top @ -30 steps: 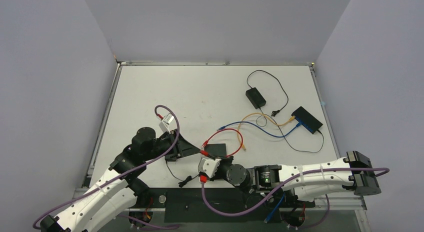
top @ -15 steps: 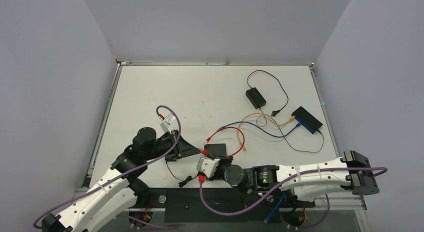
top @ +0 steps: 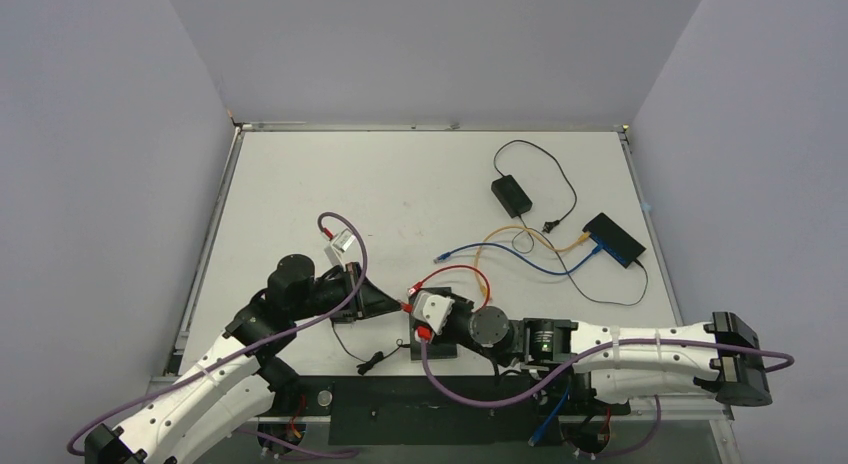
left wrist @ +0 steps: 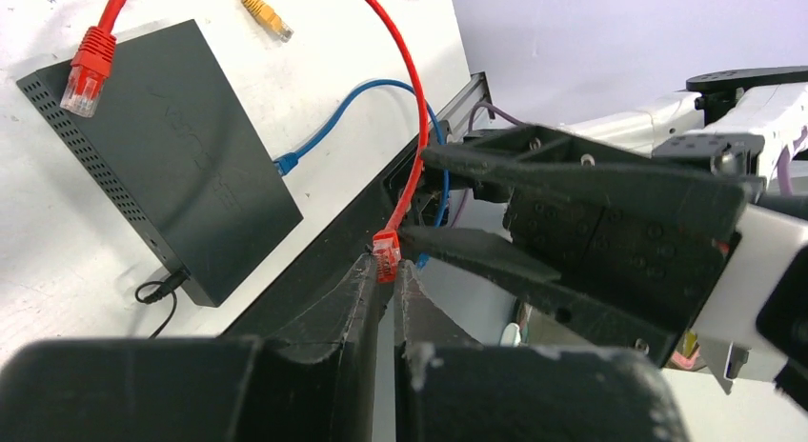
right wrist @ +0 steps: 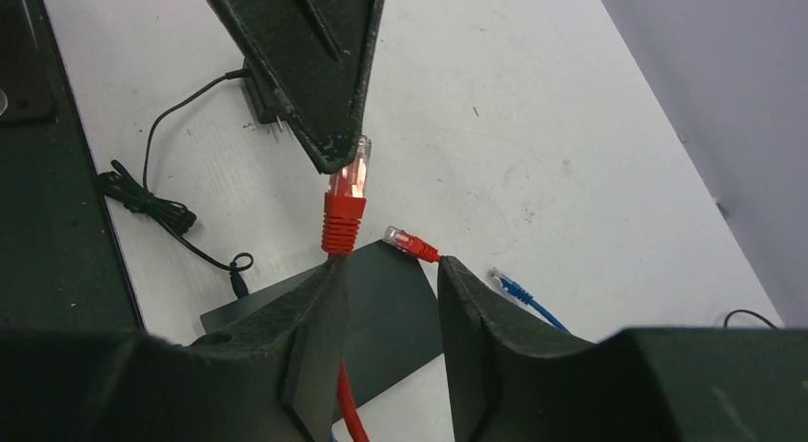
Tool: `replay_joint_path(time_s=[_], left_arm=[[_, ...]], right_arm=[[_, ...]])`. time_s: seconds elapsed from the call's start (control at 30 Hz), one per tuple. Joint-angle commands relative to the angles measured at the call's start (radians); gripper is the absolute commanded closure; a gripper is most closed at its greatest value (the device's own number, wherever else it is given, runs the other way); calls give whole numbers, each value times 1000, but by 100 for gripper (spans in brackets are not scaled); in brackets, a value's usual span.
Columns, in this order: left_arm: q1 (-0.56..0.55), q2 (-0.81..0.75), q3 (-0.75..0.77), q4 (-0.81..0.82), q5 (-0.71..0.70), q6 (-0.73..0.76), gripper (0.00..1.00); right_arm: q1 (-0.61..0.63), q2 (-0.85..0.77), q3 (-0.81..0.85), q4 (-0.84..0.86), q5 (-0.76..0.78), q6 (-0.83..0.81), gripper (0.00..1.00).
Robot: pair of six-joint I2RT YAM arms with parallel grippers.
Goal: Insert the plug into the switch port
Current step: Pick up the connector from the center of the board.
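My left gripper [left wrist: 386, 266] is shut on a red plug [left wrist: 386, 251] and holds it above the table; in the top view the left gripper [top: 385, 305] points right. The same plug [right wrist: 343, 202] shows pinched at its clear tip in the right wrist view. My right gripper [right wrist: 393, 263] is open just below it, and the red cable [right wrist: 351, 413] runs down along its left finger. The black switch [left wrist: 162, 147] lies flat on the table, with the cable's other red plug [left wrist: 86, 69] resting on it. In the top view my right gripper [top: 412, 319] covers the switch.
A second black switch [top: 615, 237] with blue and yellow cables plugged in sits at the right, a black power adapter [top: 511, 195] behind it. A loose blue plug [right wrist: 510, 290], a yellow plug [left wrist: 262, 11] and a thin black power lead [right wrist: 152, 204] lie near the switch.
My right arm has barely moved, its open gripper against the left gripper's plug. The left gripper has stayed in place. The red cable loop has tightened.
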Motion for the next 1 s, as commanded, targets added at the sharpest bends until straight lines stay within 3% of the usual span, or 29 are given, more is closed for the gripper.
replay_joint_path(time_s=[0.0, 0.37, 0.97], left_arm=[[3, -7, 4, 67, 28, 68, 100], [3, 17, -3, 108, 55, 105, 100], [3, 16, 22, 102, 71, 116, 100]], right_arm=[[-82, -48, -26, 55, -244, 63, 64], [-119, -23, -46, 143, -391, 88, 60], [-128, 9, -91, 234, -256, 153, 62]])
